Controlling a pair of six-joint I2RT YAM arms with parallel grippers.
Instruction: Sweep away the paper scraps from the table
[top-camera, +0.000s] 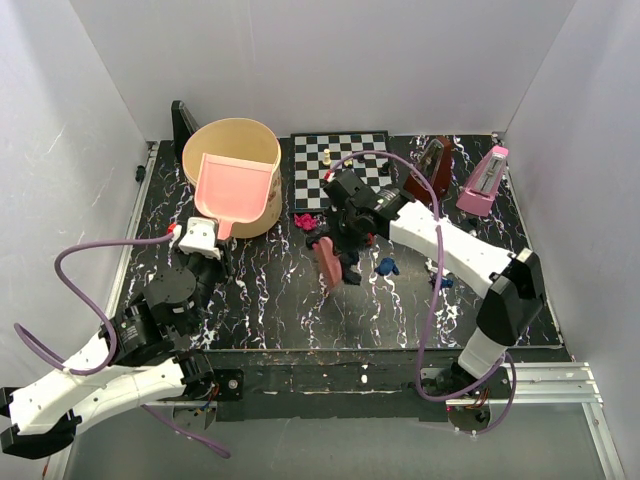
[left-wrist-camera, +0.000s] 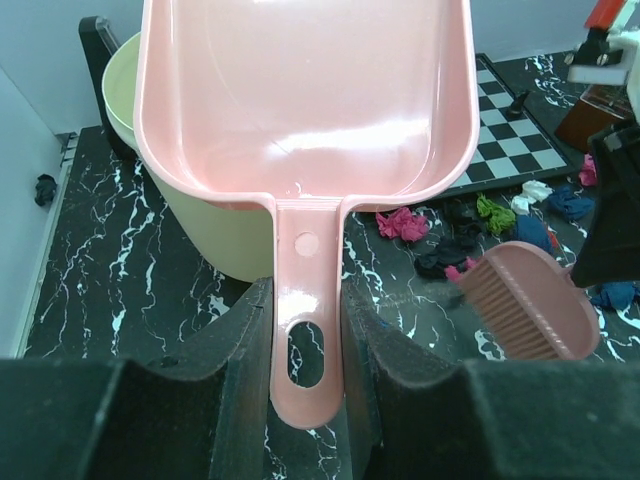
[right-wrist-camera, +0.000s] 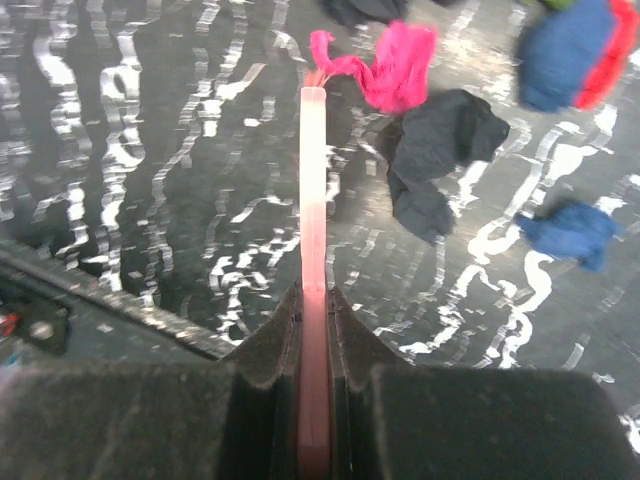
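Both tools are in hand, but only one is among the litter, so this looks like the gathering stroke before any scooping. The right pincer (right-wrist-camera: 313, 300) is clamped tight on the flat handle of a dusty-pink plastic hand brush (left-wrist-camera: 530, 310). It holds the brush low at the near edge of the litter on the black, white-veined, marble-look surface (top-camera: 270, 300).

The small crumpled paper scraps (left-wrist-camera: 400, 222) lie in a loose cluster on that surface, just in front of the black-and-white checkered chessboard (top-camera: 350, 148). The left wrist view shows magenta, black, green, white and dark blue wads, and the top view shows a couple of blue ones strayed toward the right arm. In the right wrist view a magenta wad lies at the brush's far end with a black one just beside it. Whether the bristles touch either I cannot tell.

The left pincer (left-wrist-camera: 307, 300) is closed on the handle of a pale pink plastic dustpan (left-wrist-camera: 300, 100). Its empty pan is held up at the mouth of a round cream plastic tub (top-camera: 240, 135), apart from the scraps and off the surface.

The next move likely calls for the dustpan to come down with its front lip flat on the surface, beside the cluster and facing the brush. Short strokes could then push the wads in. The strayed blue wads would need their own pass, and the chess pieces beyond should be left alone.
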